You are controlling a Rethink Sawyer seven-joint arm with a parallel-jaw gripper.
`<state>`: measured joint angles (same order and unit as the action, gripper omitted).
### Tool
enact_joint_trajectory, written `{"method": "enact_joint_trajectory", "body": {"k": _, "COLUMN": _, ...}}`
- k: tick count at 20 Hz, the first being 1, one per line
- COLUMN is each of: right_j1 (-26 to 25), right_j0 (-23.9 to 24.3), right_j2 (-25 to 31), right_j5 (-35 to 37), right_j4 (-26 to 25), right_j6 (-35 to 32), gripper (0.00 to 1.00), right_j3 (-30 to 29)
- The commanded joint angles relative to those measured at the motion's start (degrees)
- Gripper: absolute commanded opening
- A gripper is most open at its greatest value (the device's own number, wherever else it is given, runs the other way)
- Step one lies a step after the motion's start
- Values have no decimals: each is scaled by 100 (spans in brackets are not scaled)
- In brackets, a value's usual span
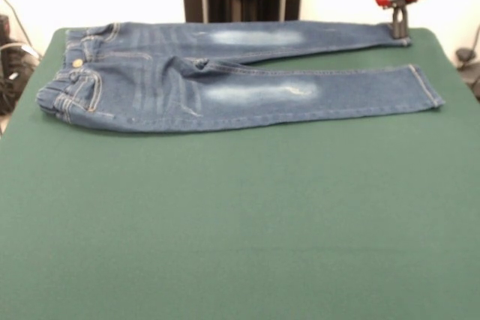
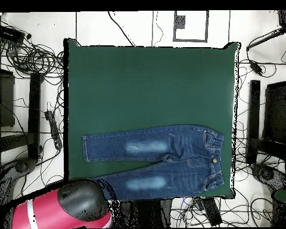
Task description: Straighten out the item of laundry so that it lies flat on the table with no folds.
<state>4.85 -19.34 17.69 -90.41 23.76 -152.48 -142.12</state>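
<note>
The item of laundry (image 1: 225, 84) is a small pair of blue jeans lying spread along the far side of the green table (image 1: 240, 222), waistband at the left, both legs stretched to the right. A small pucker sits at the crotch. My gripper (image 1: 400, 34) stands at the far right on the cuff of the farther leg, narrow and shut on that cuff. In the overhead view the jeans (image 2: 169, 149) lie near the table's (image 2: 145, 89) bottom edge, and the red and black arm (image 2: 68, 209) covers the gripper and that cuff.
The jeans' waistband (image 1: 64, 95) lies close to the table's left edge. The farther leg runs along the far edge. Cables (image 2: 32, 59) and stands surround the table on the floor.
</note>
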Motion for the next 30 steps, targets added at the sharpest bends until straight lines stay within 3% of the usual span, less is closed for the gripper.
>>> {"method": "enact_joint_trajectory", "body": {"k": 1, "right_j1": -946, "right_j0": -227, "right_j2": 138, "right_j5": 2324, "right_j4": 166, "right_j6": -181, "gripper": 0, "right_j3": 110}}
{"method": "enact_joint_trajectory", "body": {"k": 9, "right_j1": -855, "right_j0": -202, "right_j2": 191, "right_j5": 2490, "right_j4": 116, "right_j6": -270, "gripper": 0, "right_j3": -132}}
{"method": "enact_joint_trajectory", "body": {"k": 13, "right_j1": -755, "right_j0": -345, "right_j2": 330, "right_j5": 2351, "right_j4": 447, "right_j6": -458, "gripper": 0, "right_j3": -411}}
{"method": "enact_joint_trajectory", "body": {"k": 17, "right_j1": -676, "right_j0": -426, "right_j2": 397, "right_j5": 2058, "right_j4": 439, "right_j6": -773, "gripper": 0, "right_j3": -650}}
{"method": "enact_joint_trajectory", "body": {"k": 23, "right_j1": -256, "right_j0": -624, "right_j2": 764, "right_j5": 1824, "right_j4": 1063, "right_j6": -1288, "gripper": 0, "right_j3": -1183}}
{"method": "enact_joint_trajectory", "body": {"k": 30, "right_j1": 24, "right_j0": -809, "right_j2": 1022, "right_j5": 1950, "right_j4": 1274, "right_j6": -1650, "gripper": 0, "right_j3": -1505}}
